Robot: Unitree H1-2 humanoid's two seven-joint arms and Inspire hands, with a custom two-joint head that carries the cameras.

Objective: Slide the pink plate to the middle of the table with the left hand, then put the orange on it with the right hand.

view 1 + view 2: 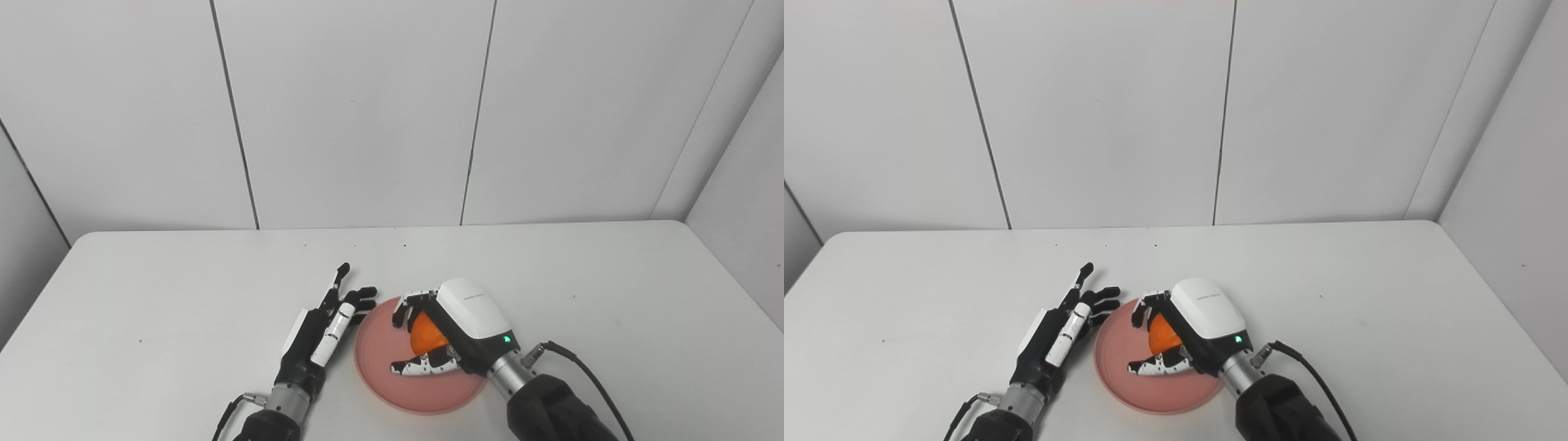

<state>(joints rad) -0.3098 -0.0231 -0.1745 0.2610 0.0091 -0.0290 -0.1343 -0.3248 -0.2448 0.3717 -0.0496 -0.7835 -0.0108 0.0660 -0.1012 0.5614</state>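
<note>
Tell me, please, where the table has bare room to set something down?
The table is bare right of the right hand, left of the left hand, and toward the wall. It is crowded at the pink plate, where the orange is held.

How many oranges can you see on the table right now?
1. The orange is in the right hand, over the pink plate. The hand covers part of the plate, so something small could be hidden.

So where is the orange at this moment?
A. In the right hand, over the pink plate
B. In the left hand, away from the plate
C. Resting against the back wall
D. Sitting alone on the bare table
A: the right hand is closed around the orange above the pink plate, while the left hand lies open beside the plate.
</note>
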